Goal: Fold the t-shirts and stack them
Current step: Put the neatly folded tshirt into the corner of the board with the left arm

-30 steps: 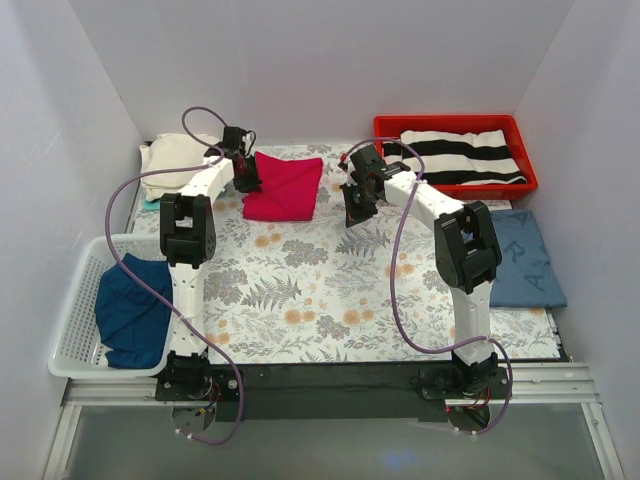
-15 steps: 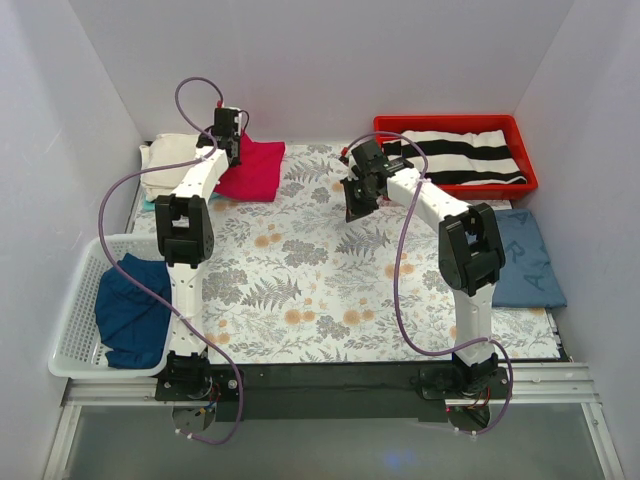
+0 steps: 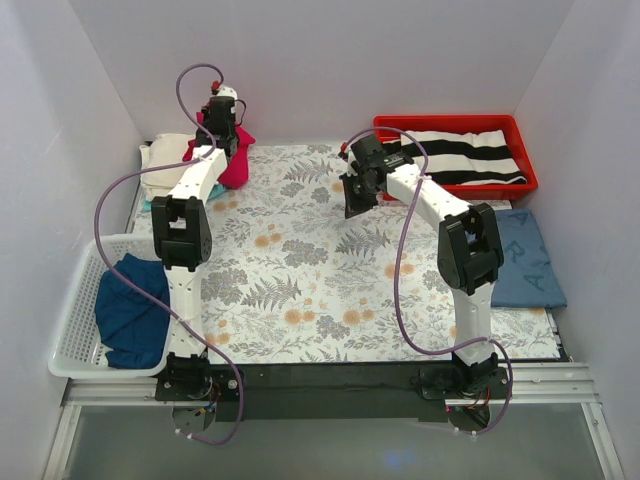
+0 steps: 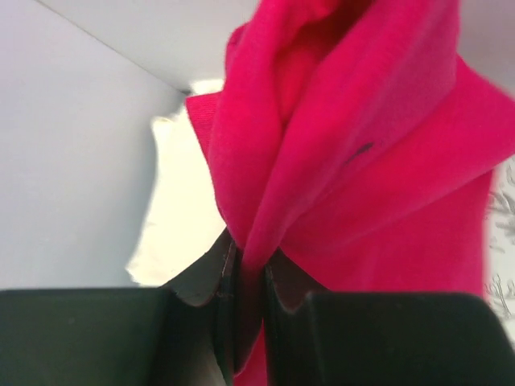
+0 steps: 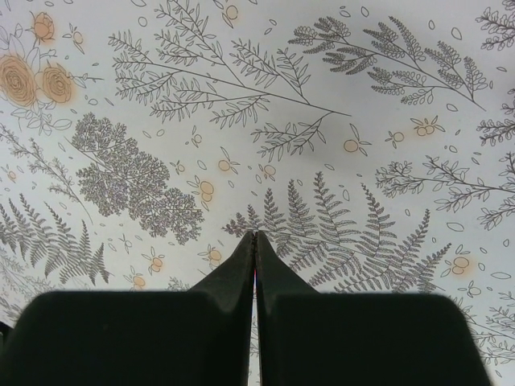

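1. My left claw (image 4: 248, 269) pinches a fold of the red tee (image 4: 370, 169), lifted, I judge, to carry it onto the cream tee (image 4: 181, 209) just beyond the claw.
2. My right claw (image 5: 255, 240), pressed together and empty, hovers over the surface (image 5: 362, 121), out of the way.

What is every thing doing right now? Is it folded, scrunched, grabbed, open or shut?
red t-shirt, bunched up, gripped by the left pincer
left pincer, shut on the red t-shirt
right pincer, shut, holding nothing
cream t-shirt, folded, lying flat
navy t-shirt, crumpled in the white basket
striped cloth, folded in the red tray
blue-grey shirt, folded flat
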`<state>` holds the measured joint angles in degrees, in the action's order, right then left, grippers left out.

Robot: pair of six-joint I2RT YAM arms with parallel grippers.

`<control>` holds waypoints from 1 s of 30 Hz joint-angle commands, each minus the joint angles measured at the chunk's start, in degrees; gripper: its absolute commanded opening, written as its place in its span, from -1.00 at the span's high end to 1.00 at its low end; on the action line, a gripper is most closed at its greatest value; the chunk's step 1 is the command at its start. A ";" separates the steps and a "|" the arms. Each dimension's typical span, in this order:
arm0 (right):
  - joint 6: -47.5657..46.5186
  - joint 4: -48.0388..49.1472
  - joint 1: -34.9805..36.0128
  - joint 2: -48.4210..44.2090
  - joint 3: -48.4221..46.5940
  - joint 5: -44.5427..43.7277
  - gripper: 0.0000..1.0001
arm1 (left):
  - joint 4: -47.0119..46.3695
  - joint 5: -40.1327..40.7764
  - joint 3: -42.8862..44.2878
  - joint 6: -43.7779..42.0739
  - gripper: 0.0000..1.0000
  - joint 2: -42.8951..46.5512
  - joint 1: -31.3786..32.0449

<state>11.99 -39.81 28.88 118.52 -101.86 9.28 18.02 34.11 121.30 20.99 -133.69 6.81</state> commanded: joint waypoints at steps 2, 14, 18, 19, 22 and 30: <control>0.93 -0.88 -0.23 1.19 -3.08 1.53 0.97 | -10.64 5.97 -0.62 -4.30 1.00 9.23 -1.27; 2.25 -0.71 -0.23 3.21 -3.69 4.78 0.97 | -8.71 1.23 -4.57 2.64 1.00 11.52 -9.70; 2.51 -0.79 -0.14 3.39 -3.87 5.14 0.97 | -6.16 -2.20 -6.60 5.54 1.00 9.50 -11.38; 2.51 -0.79 -0.14 3.39 -3.87 5.14 0.97 | -5.55 -3.07 -6.95 6.25 1.00 8.28 -11.99; 2.43 -0.88 -0.14 3.21 -3.61 5.31 0.97 | -5.28 -0.98 -7.56 8.53 1.00 6.34 -12.96; 1.55 -1.05 -0.14 2.86 -2.46 7.24 0.97 | -7.47 6.59 -6.52 15.04 -0.42 1.60 -14.63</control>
<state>13.76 -40.47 28.88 122.02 -103.33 14.57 12.43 37.71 113.71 32.05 -132.22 -7.09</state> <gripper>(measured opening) 0.019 0.611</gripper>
